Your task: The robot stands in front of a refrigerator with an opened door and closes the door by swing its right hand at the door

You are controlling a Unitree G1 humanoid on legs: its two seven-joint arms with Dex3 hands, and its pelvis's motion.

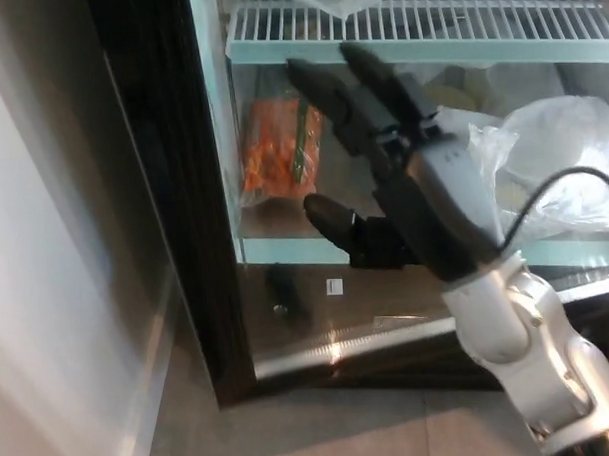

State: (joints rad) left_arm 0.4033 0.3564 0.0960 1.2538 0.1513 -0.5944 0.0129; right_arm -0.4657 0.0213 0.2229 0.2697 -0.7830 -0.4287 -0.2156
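Our right hand (403,185) is spread open, holding nothing, fingers flat toward the glass door (387,305) — the door looks still ajar, carrots (277,154) and bagged goods (558,169) visible behind it. We judge the door has still to close fully.
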